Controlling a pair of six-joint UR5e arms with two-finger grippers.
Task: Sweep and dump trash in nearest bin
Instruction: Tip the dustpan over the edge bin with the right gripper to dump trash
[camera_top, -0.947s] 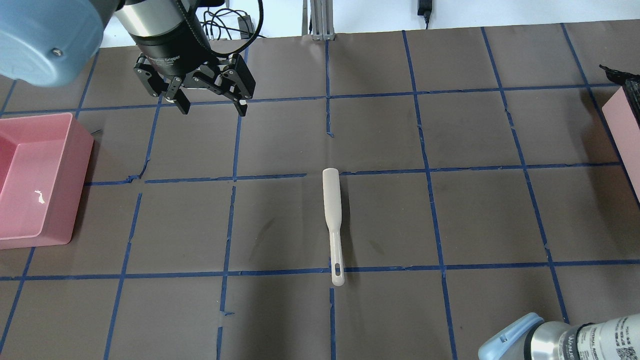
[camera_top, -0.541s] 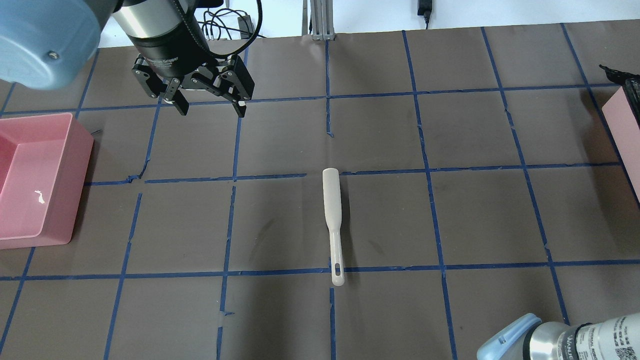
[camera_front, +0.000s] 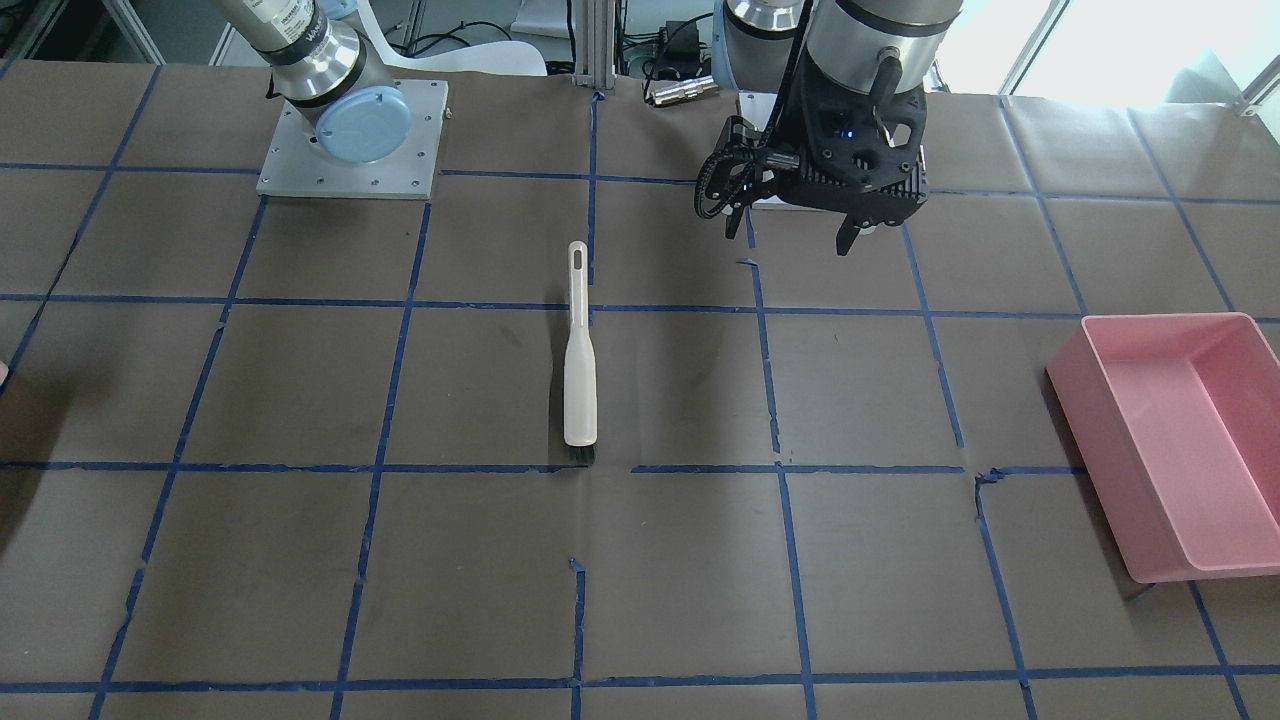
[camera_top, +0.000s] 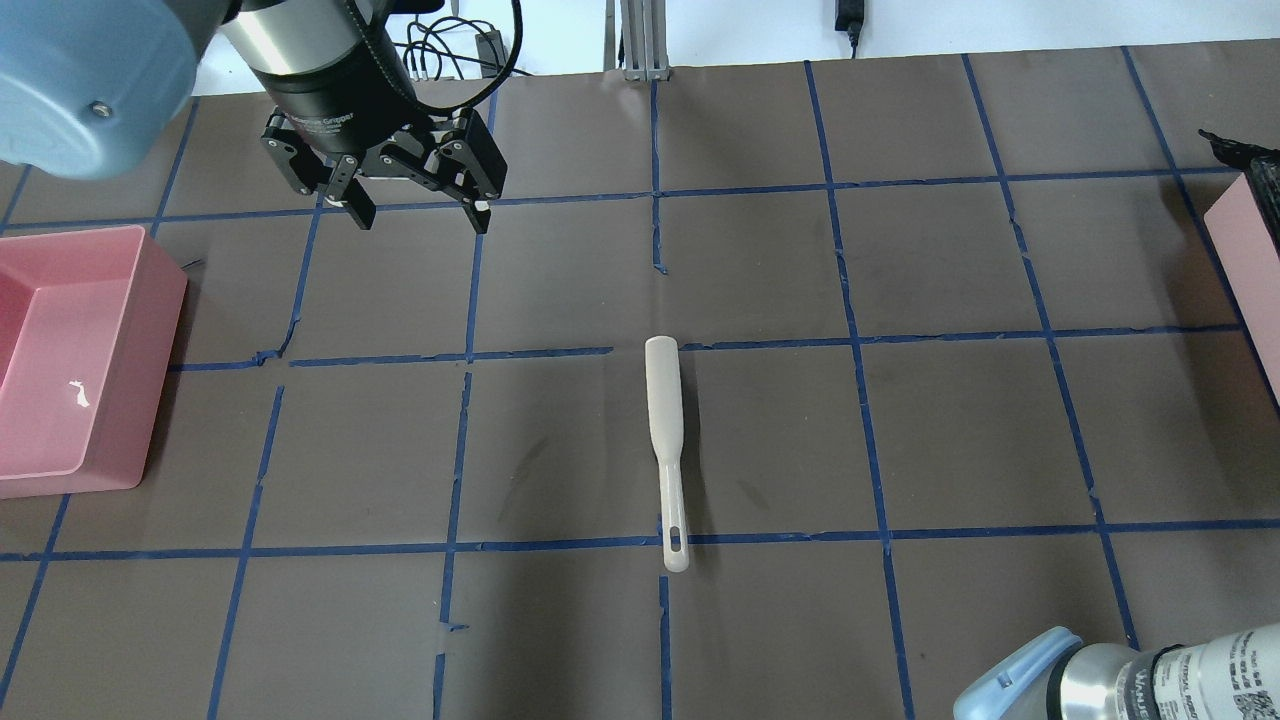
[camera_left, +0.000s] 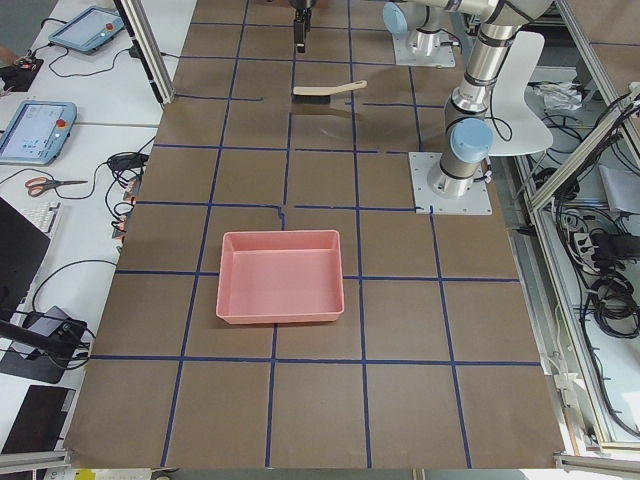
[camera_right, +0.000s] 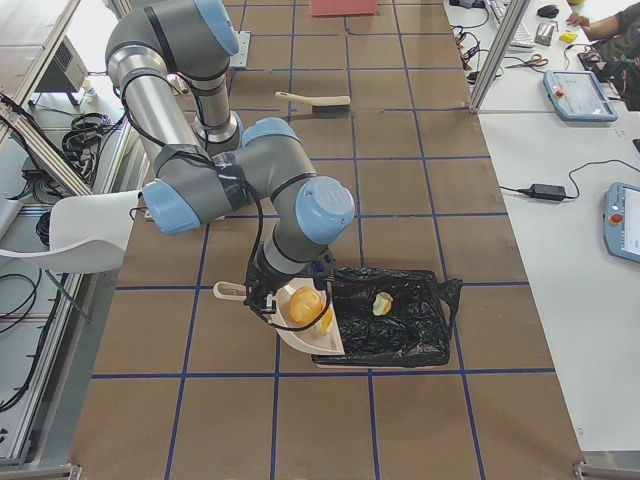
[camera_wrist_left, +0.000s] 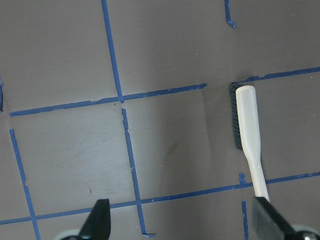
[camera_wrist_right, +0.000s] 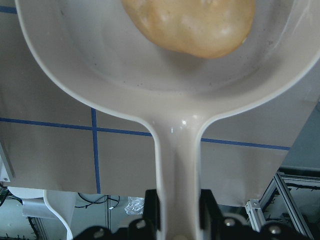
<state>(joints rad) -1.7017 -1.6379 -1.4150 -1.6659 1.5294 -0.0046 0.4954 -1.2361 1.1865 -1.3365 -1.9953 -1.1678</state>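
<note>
Right gripper (camera_wrist_right: 179, 207) clamped on dustpan (camera_wrist_right: 150, 100) handle. Potato-like trash lump (camera_wrist_right: 192, 22) lies in the pan just ahead of it, at the black-lined bin (camera_right: 395, 335) edge. Left gripper (camera_top: 422, 220) hangs open; brush (camera_top: 665, 430) well apart toward the robot's right.

The brush (camera_top: 665, 440) is the only thing lying mid-table (camera_top: 900, 430), and the bare brown paper all round it leaves it open to a reach from above or from either side. The left gripper (camera_top: 422, 220) hangs over the far squares, jaws spread, well apart from the brush. The pink tray (camera_top: 150, 300) walls off the left end. At the right end the dustpan (camera_wrist_right: 165, 100), clamped in the right gripper (camera_wrist_right: 179, 207), overlaps the bin (camera_top: 1245, 260) on its robot-side edge, and the bent right arm (camera_right: 230, 180) crowds that corner.
</note>
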